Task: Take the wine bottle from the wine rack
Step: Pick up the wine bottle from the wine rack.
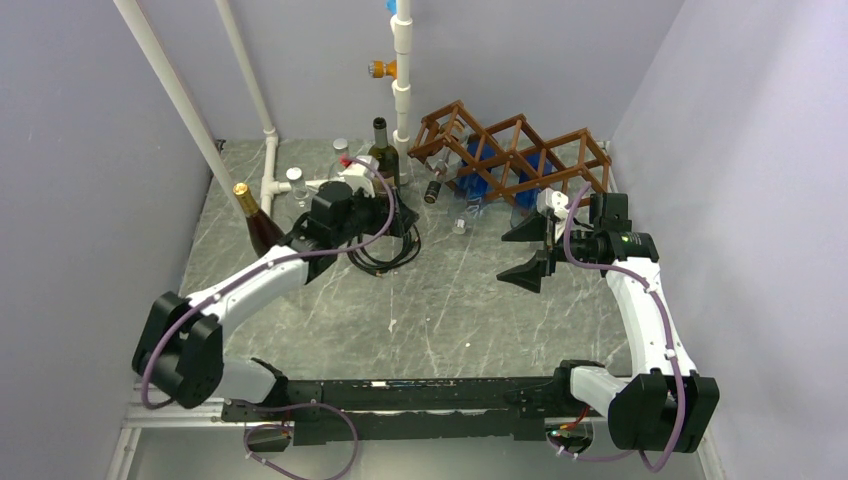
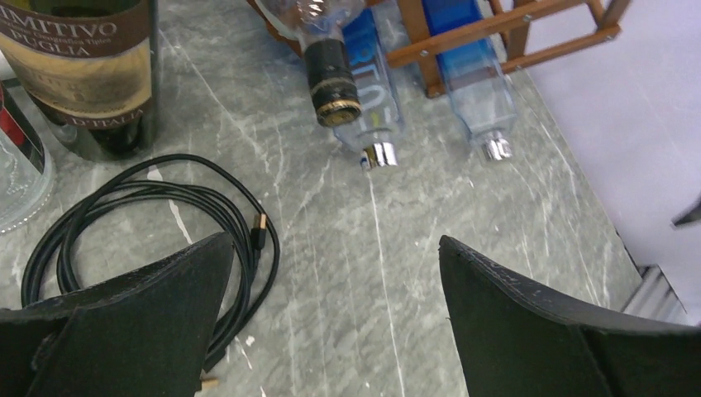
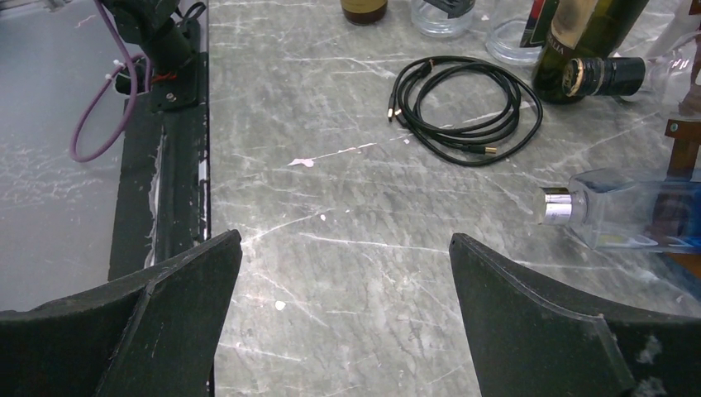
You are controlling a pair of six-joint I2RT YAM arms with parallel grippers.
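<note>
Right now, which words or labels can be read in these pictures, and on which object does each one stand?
"IMITIVO": brown label of the upright dark bottle; the start is cut off by the picture edge.
"PUGLIA": same label, next line.
"D'ITALIA": same label, lower line; only partly clear.
White letters on the blue label of a clear bottle lying in the wine rack: partly hidden, not readable.
Seen from the right wrist, the dark bottle's label is too small to read.
</note>
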